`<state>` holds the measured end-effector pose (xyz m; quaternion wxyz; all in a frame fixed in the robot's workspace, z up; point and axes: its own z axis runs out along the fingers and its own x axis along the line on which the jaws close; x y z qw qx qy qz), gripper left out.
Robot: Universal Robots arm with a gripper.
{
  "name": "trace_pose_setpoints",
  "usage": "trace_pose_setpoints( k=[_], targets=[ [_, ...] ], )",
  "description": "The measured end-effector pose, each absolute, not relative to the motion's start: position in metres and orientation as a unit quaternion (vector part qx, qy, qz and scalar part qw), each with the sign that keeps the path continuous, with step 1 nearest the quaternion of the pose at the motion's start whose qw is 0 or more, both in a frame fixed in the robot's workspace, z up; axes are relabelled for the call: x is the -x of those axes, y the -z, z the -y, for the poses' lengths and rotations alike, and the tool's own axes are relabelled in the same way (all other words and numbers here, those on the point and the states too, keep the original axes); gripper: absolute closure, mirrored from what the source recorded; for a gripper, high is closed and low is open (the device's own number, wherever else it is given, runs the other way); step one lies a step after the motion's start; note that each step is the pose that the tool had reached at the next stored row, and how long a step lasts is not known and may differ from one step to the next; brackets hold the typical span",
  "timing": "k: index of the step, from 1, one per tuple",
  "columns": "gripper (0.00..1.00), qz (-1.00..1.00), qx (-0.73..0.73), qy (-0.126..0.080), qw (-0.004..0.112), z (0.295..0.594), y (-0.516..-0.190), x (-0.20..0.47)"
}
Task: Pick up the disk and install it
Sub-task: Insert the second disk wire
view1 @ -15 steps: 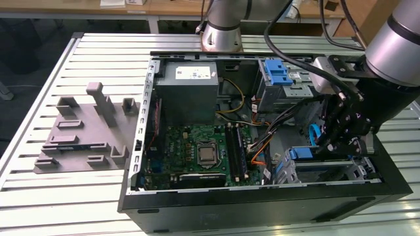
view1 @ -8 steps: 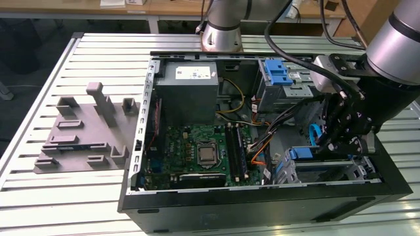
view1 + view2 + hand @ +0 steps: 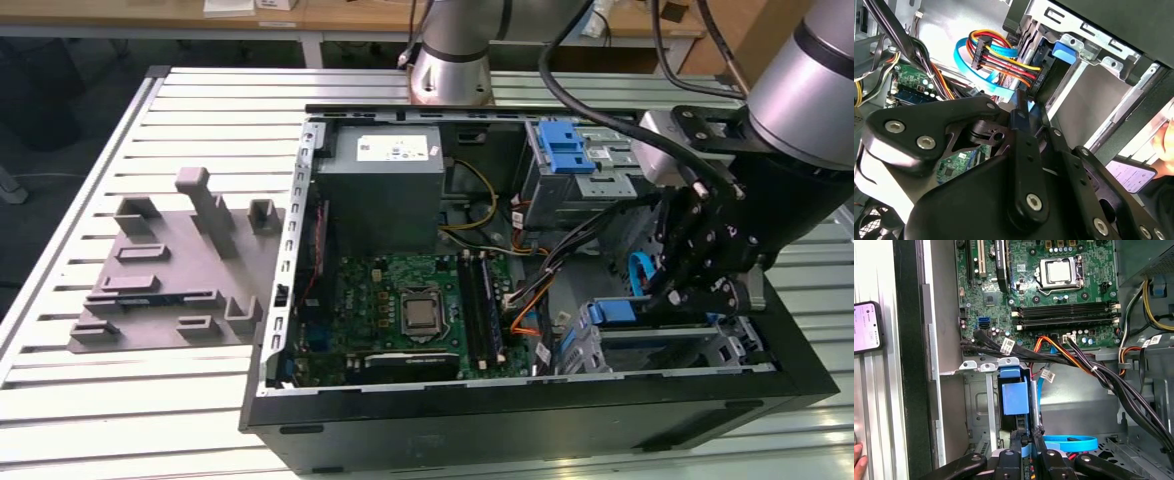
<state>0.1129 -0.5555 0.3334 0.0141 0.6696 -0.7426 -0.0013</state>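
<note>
Pincer: part open at the disk's edge, lower middle of the first wrist view.
Disk: on edge in the cage, lower right of the case in the exterior view.

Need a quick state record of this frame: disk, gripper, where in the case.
disk: disk in its blue plastic carrier, in the bay of the grey metal drive cage
gripper: black gripper, jaws part open at the carrier's blue edge
site: open black computer case, lying on its side on the slatted metal table
nearby: green motherboard; flat blue cable beside the gripper
progress: disk at the cage; fully seated or not, cannot tell
</note>
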Motion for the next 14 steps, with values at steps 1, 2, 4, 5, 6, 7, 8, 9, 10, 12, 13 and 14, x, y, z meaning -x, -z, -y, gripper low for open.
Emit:
trace_pose_setpoints(
  k=[1, 2, 4, 5, 6, 7, 8, 9, 10, 12, 13, 14],
  targets=[
    [0.76, 0.743, -0.670, 0.001, 0.014, 0.5555, -0.3335, -0.1130],
    [0.76, 0.743, -0.670, 0.002, 0.014, 0.5555, -0.3336, -0.1130],
    [0.76, 0.743, -0.670, 0.002, 0.015, 0.5555, -0.3341, -0.1130],
    [0.76, 0.743, -0.670, 0.002, 0.015, 0.5555, -0.3344, -0.1130],
    [0.76, 0.743, -0.670, 0.002, 0.015, 0.5555, -0.3346, -0.1131],
    [0.76, 0.743, -0.670, 0.002, 0.015, 0.5555, -0.3349, -0.1131],
    [0.76, 0.743, -0.670, 0.002, 0.015, 0.5555, -0.3354, -0.1131],
    [0.76, 0.743, -0.670, 0.002, 0.015, 0.5555, -0.3358, -0.1131],
    [0.76, 0.743, -0.670, 0.002, 0.016, 0.5555, -0.3364, -0.1131],
    [0.76, 0.743, -0.670, 0.003, 0.016, 0.5555, -0.3377, -0.1131],
    [0.76, 0.743, -0.670, 0.003, 0.016, 0.5555, -0.3384, -0.1131],
    [0.76, 0.743, -0.670, 0.003, 0.016, 0.5555, -0.3389, -0.1131]
  ],
)
